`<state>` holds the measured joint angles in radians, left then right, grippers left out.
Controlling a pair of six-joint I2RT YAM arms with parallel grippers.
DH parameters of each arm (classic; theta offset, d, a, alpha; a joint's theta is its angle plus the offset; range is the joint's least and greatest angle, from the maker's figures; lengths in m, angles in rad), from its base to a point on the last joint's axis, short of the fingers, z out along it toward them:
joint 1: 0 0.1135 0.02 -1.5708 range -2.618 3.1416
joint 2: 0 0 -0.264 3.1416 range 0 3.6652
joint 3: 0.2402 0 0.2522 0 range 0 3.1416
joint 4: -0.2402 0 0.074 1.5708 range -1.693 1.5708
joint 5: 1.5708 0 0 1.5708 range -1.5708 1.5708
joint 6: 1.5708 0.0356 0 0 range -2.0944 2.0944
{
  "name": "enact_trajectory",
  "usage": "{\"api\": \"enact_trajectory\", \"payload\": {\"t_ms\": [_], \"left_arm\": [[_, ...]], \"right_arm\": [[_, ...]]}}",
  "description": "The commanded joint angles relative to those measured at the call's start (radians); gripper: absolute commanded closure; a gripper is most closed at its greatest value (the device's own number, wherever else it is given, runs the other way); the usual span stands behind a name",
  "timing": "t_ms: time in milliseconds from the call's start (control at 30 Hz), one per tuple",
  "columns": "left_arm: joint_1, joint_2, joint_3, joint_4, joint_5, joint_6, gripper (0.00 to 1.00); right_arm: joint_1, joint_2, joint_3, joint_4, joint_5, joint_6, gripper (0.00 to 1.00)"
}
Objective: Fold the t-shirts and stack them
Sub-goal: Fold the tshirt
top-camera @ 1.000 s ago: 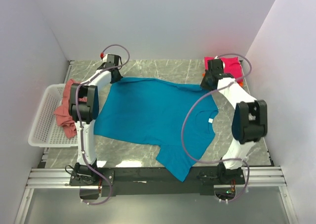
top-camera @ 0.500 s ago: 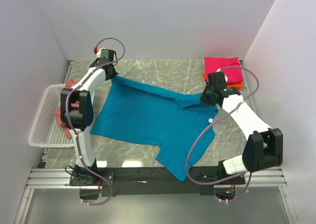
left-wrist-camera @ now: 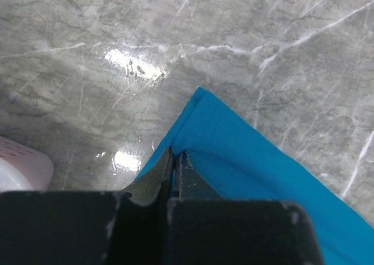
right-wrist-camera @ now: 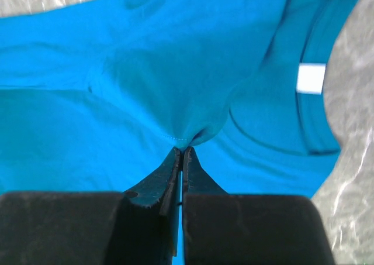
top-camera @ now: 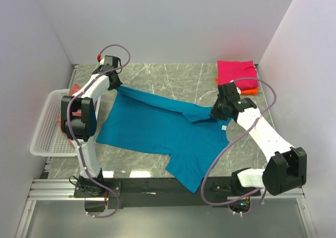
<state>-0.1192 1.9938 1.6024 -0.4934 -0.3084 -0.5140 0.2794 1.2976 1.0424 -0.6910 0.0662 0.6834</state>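
Observation:
The teal-blue t-shirt (top-camera: 157, 127) lies spread on the marble table, its far edge lifted and folding toward the near side. My left gripper (top-camera: 114, 85) is shut on its far left corner (left-wrist-camera: 198, 110). My right gripper (top-camera: 215, 113) is shut on the cloth by the sleeve near the collar (right-wrist-camera: 184, 137), with the white neck label (right-wrist-camera: 311, 78) to its right. A folded magenta t-shirt (top-camera: 239, 72) lies on a folded orange one (top-camera: 250, 91) at the far right. The salmon-pink t-shirt (top-camera: 62, 123) hangs in the basket, mostly hidden by my left arm.
A white mesh basket (top-camera: 44, 130) stands at the table's left edge; its rim shows in the left wrist view (left-wrist-camera: 20, 171). White walls close in the left, far and right sides. Bare marble (top-camera: 173, 78) lies beyond the shirt.
My right gripper has pulled the shirt's far right edge toward the near side, over the body. My left gripper has moved a little left and stays at the far left corner.

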Motion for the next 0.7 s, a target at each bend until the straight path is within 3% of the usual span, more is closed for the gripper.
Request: {"api": "enact_trajectory", "payload": {"t_ms": [0,467,667], "left_arm": [[0.003,-0.076,-0.012,0.004,-0.012,0.015,1.00],[0.004,-0.084,-0.039,-0.020,-0.046,0.008,1.00],[0.006,-0.084,-0.085,-0.045,-0.066,-0.037,0.99]], "right_arm": [[0.021,-0.063,-0.022,-0.041,0.007,0.062,1.00],[0.070,-0.075,-0.096,-0.096,-0.065,0.123,1.00],[0.076,-0.054,-0.195,-0.007,-0.132,0.148,0.97]]}}
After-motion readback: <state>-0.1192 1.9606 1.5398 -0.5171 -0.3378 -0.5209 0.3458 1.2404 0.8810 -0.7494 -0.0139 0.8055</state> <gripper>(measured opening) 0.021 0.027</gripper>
